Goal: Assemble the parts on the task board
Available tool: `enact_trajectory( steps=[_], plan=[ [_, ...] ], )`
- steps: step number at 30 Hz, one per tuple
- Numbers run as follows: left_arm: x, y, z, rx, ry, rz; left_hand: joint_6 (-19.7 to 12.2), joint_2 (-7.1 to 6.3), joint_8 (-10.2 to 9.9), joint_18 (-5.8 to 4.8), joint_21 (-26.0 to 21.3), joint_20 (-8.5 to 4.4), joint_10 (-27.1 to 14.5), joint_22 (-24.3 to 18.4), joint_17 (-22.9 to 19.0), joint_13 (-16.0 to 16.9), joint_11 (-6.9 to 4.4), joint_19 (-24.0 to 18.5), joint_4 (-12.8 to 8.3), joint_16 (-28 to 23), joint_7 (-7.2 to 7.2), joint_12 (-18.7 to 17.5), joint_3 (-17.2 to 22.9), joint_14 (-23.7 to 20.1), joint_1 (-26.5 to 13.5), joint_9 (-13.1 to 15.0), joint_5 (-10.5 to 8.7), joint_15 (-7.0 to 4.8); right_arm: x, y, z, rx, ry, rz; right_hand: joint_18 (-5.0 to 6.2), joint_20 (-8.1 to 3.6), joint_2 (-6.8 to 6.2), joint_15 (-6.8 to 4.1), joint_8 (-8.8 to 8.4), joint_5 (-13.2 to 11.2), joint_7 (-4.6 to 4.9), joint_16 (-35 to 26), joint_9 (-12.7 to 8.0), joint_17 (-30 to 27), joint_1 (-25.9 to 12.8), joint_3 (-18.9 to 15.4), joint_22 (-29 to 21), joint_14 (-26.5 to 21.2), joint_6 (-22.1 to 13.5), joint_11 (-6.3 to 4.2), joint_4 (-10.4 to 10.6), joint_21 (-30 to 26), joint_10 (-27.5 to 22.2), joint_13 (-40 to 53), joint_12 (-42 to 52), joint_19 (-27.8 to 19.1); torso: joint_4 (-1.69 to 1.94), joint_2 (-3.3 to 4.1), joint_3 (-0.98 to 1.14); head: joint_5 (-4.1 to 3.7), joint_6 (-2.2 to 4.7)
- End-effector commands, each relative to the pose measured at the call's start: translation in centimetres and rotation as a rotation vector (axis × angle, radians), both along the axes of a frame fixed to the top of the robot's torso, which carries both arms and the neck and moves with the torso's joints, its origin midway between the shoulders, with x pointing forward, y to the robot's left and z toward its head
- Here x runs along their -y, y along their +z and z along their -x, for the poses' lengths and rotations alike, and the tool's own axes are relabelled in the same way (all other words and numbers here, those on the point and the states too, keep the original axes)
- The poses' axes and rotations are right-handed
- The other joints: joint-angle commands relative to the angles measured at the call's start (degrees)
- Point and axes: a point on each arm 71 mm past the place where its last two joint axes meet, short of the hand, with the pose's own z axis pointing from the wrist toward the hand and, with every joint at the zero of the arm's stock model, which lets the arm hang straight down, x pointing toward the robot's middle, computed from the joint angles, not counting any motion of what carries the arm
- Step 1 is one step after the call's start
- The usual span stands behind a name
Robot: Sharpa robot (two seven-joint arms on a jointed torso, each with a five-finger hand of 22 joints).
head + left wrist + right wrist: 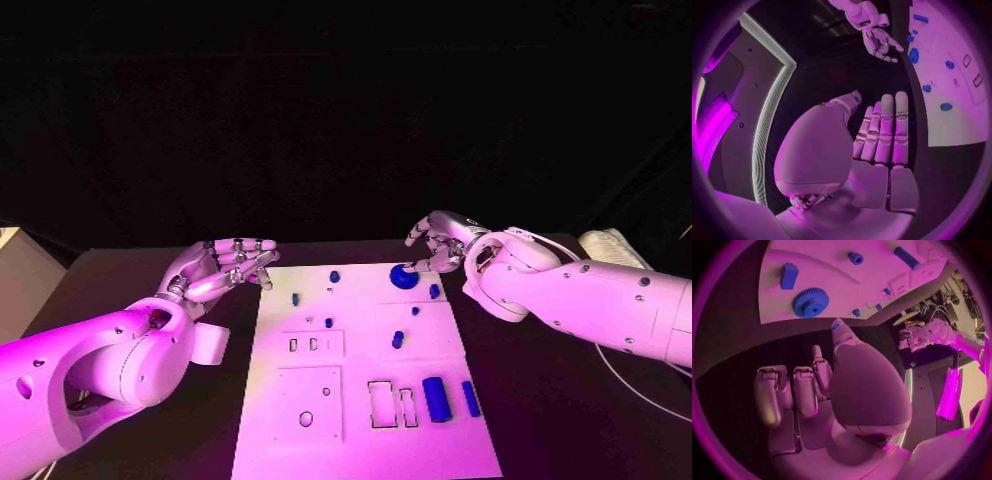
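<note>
Left hand (227, 266) hovers beside the white rectangular task board (361, 440), fingers apart, empty; right hand (440, 245) near the round blue toothed gear (404, 277), fingers curled, holding nothing.

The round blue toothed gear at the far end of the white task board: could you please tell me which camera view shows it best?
The right wrist view shows the round blue toothed gear best: its teeth and centre hub are plain and unobstructed. In the head view the gear is a small disc beside the right hand. In the left wrist view it appears edge-on on the white task board.
</note>
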Motion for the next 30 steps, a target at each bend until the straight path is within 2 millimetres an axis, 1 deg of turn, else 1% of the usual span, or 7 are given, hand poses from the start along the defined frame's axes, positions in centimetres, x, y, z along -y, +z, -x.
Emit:
enact_trajectory(
  steps=[1, 6, 9, 15, 19, 26, 30],
  plan=[
    [0.3, 0.1, 0.0, 0.005, -0.025, 0.011, 0.2, 0.1, -0.3, 0.71, 0.2, -0.05, 0.1, 0.0, 0.0, 0.1, 0.06, -0.3, 0.0, 0.3, 0.18, 0.0, 0.3, -0.5, -0.2, 0.0, -0.17, 0.01, 0.1, -0.9, -0.2, -0.121, -0.021, -0.002, -1.33, 0.49, 0.27, 0.4, 0.72, 0.3, 0.05, 1.0, 0.1, 11.3, -0.7, 0.1, 14.1, 5.2, -0.3, 0.24, 0.0, 1.1, 2.1, 9.5, 3.0, 5.5, 0.16, 0.09, -0.08, -0.13, -0.28],
    [0.4, 0.1, 0.0, 0.004, -0.028, 0.012, 0.2, 0.1, -0.3, 0.71, 0.2, -0.05, 0.1, 0.0, 0.0, 0.1, 0.06, -0.3, 0.0, 0.3, 0.18, 0.0, 0.3, -0.5, -0.2, 0.0, -0.17, 0.01, -0.1, -1.2, -0.5, -0.152, -0.036, 0.015, -1.6, 0.65, 0.44, 0.55, 1.37, 0.6, 0.11, 1.7, 0.2, 13.3, -0.9, 0.5, 15.0, 5.6, -0.4, 0.35, 0.0, 1.9, 4.2, 12.2, 5.0, 6.0, 0.13, 0.1, -0.16, -0.21, -0.56],
    [0.5, 0.1, 0.0, 0.004, -0.031, 0.012, 0.2, 0.1, -0.3, 0.71, 0.2, -0.05, 0.1, 0.0, 0.0, 0.1, 0.06, -0.3, 0.0, 0.3, 0.18, 0.0, 0.3, -0.5, -0.2, 0.0, -0.17, 0.01, -0.1, -1.4, -0.6, -0.159, -0.049, 0.026, -1.6, 0.67, 0.49, 0.57, 1.46, 0.6, 0.12, 1.8, 0.2, 13.5, -0.9, 0.6, 15.0, 5.6, -0.4, 0.37, 0.0, 1.9, 4.3, 12.4, 5.2, 6.0, 0.14, 0.17, -0.13, -0.43, -0.61],
    [0.4, 0.1, 0.0, 0.004, -0.03, 0.011, 0.3, 0.12, -0.2, 0.72, 0.3, -0.05, 0.2, 0.1, -0.1, 0.1, 0.02, -0.4, -0.1, 0.4, 0.12, 0.0, 0.3, -0.5, -0.2, 0.1, -0.17, -0.02, 0.0, -1.8, -0.8, -0.155, -0.064, 0.033, -1.6, 0.73, 0.76, 0.62, 1.63, 0.6, 0.16, 1.8, 0.2, 13.6, -0.6, 1.0, 15.0, 5.7, -0.5, 0.41, -0.1, 1.9, 4.1, 12.2, 5.0, 6.0, 0.11, 0.17, -0.02, -0.48, -0.85],
    [0.4, 0.1, 0.0, 0.002, -0.029, 0.01, 0.3, 0.11, -0.2, 0.72, 0.4, -0.05, 0.2, 0.2, -0.1, 0.1, 0.02, -0.4, -0.1, 0.4, 0.13, 0.0, 0.4, -0.6, -0.2, 0.1, -0.18, -0.02, -0.1, -2.0, -0.8, -0.155, -0.065, 0.034, -1.6, 0.77, 1.03, 0.65, 1.9, 0.6, 0.14, 1.9, 0.3, 14.0, -0.4, 1.3, 15.0, 5.7, -0.3, 0.41, -0.2, 1.9, 4.3, 12.5, 5.2, 6.0, 0.2, 0.12, -0.12, -0.54, -0.96],
    [0.3, 0.1, 0.0, 0.001, -0.028, 0.009, 0.3, 0.11, -0.2, 0.72, 0.4, -0.05, 0.2, 0.2, -0.1, 0.1, 0.02, -0.4, -0.1, 0.4, 0.13, 0.0, 0.4, -0.6, -0.2, 0.1, -0.18, -0.02, -0.4, -2.3, -0.9, -0.151, -0.063, 0.031, -1.6, 0.79, 1.39, 0.64, 2.31, 0.6, 0.06, 2.0, 0.4, 14.0, -0.2, 1.9, 15.0, 5.8, 0.1, 0.36, -0.2, 1.9, 4.3, 12.5, 5.2, 6.0, 0.13, 0.18, -0.05, -0.35, -0.98],
    [0.4, 0.1, 0.0, 0.001, -0.028, 0.009, 0.3, 0.11, -0.2, 0.72, 0.4, -0.05, 0.2, 0.2, -0.1, 0.1, 0.02, -0.4, -0.1, 0.4, 0.13, 0.0, 0.4, -0.6, -0.2, 0.1, -0.18, -0.02, -0.5, -2.4, -1.0, -0.15, -0.063, 0.028, -1.6, 0.79, 1.56, 0.62, 2.48, 0.6, 0.02, 2.0, 0.4, 14.1, -0.2, 2.1, 15.0, 5.8, 0.3, 0.32, -0.2, 1.9, 4.3, 12.6, 5.3, 6.0, 0.14, 0.18, -0.08, -0.35, -1.03]
  ],
)
